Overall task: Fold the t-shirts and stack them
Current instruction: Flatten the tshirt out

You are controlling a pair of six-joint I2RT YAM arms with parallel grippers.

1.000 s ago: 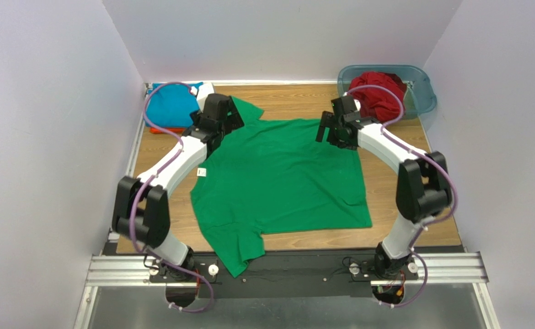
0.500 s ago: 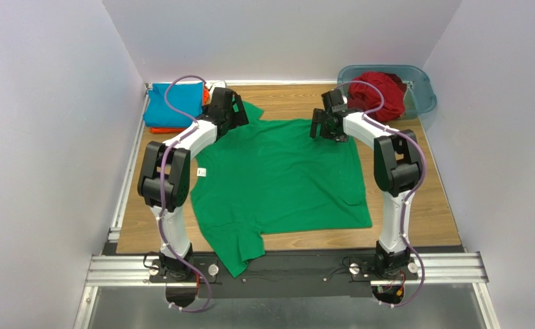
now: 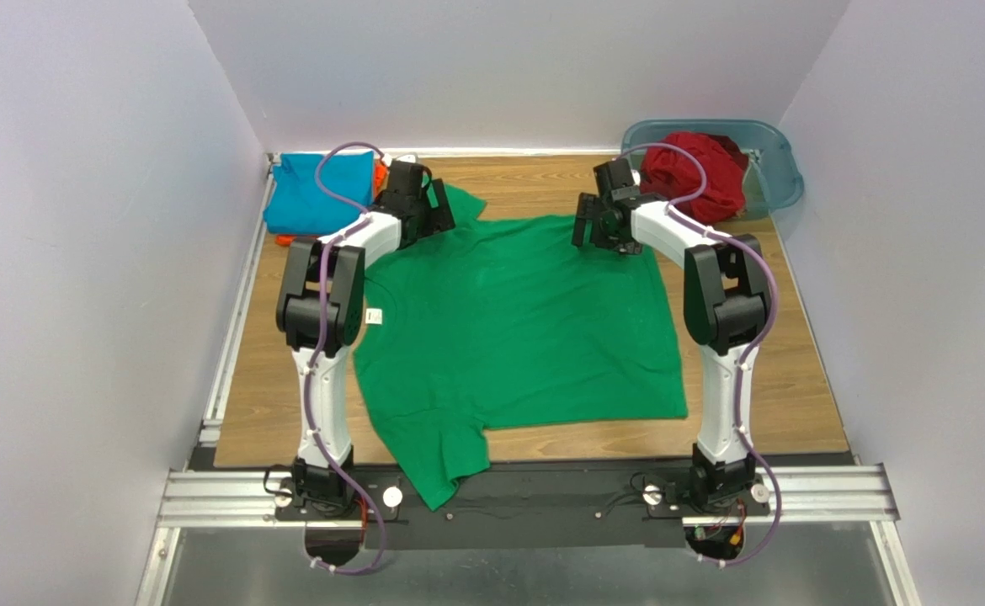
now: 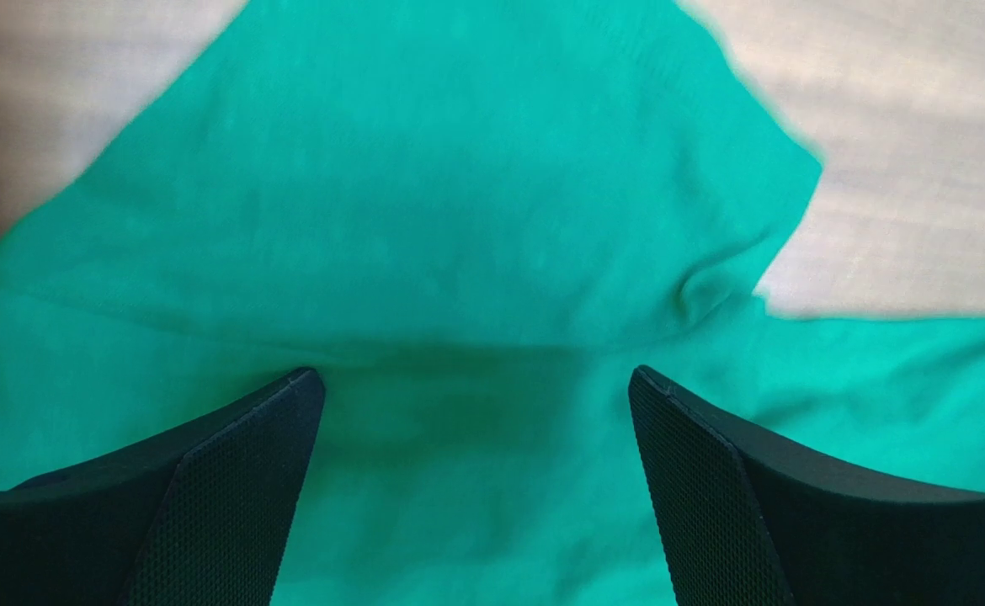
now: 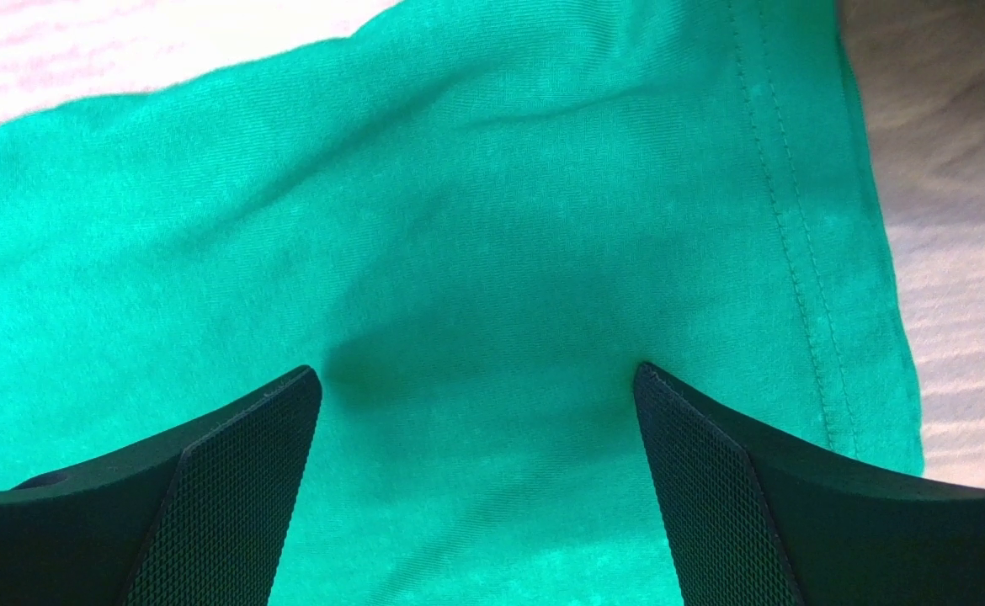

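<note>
The bright green t-shirt (image 3: 517, 322) lies spread flat on the wooden table, with a small white tag (image 3: 372, 316) at its left edge. My left gripper (image 3: 419, 217) is open over the far left sleeve (image 4: 460, 190), fingers (image 4: 226, 505) straddling the cloth. My right gripper (image 3: 601, 237) is open over the far right corner of the shirt (image 5: 523, 253), close to its stitched hem (image 5: 801, 253). A teal-blue shirt (image 3: 311, 192) lies folded at the far left on an orange one (image 3: 298, 239). A dark red shirt (image 3: 703, 171) is bunched in the tub.
The translucent blue-grey plastic tub (image 3: 776, 177) stands at the far right corner. White walls enclose the table on three sides. A metal rail (image 3: 523, 495) with both arm bases runs along the near edge. Bare wood (image 3: 763, 379) shows right of the shirt.
Both arms still reach toward the far edge of the green shirt. The grippers have come down over its far left sleeve and far right corner. The shirt has not moved.
</note>
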